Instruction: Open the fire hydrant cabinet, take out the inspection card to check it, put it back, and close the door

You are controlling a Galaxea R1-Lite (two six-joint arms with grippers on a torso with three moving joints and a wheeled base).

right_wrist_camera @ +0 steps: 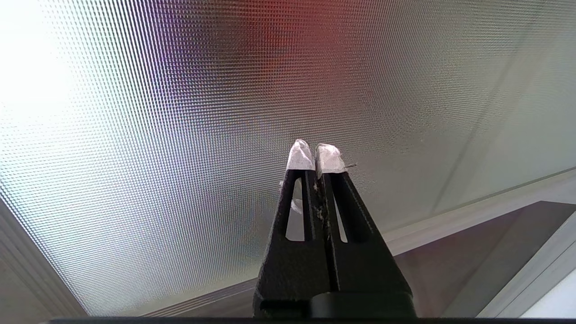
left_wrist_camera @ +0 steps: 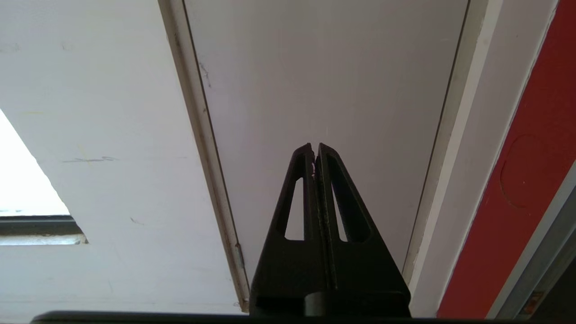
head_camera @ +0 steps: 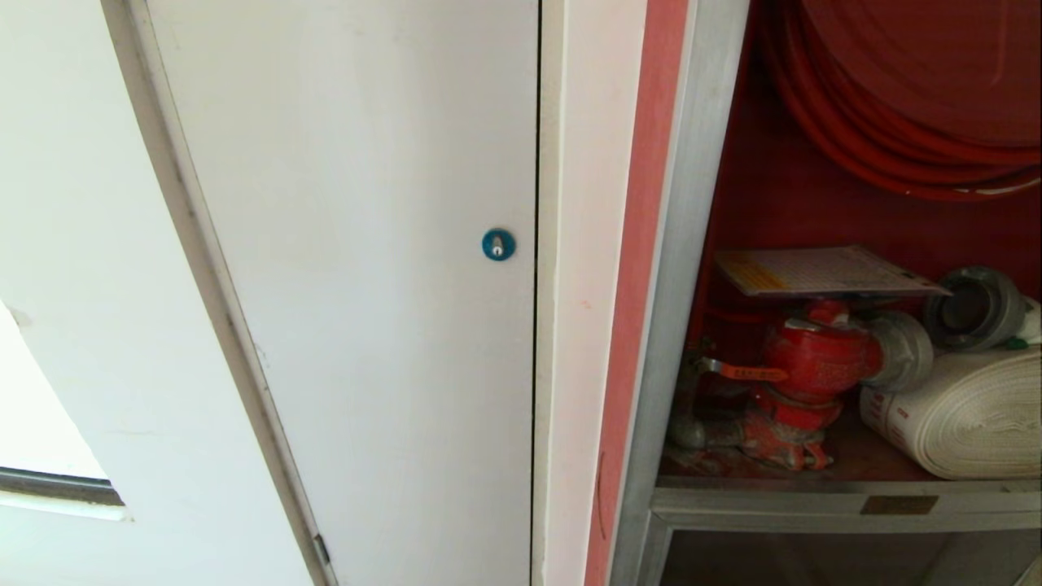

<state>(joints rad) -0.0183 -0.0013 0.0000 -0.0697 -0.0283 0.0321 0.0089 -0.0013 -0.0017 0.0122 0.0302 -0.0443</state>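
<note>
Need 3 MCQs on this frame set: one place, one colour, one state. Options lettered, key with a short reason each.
1. Where does the inspection card lie?
A. on top of the red valve
B. on the rolled white hose
C. taped to the white door

2. What colour is the round lock on the white door?
A. red
B. blue
C. yellow

3. How do the left gripper and right gripper stand?
A. both open
B. left open only
C. both shut, holding nothing

Key:
1 A, the card rests flat above the valve inside the fire hydrant cabinet.
2 B, the disc is blue.
3 C, both wrist views show fingers pressed together, empty.
</note>
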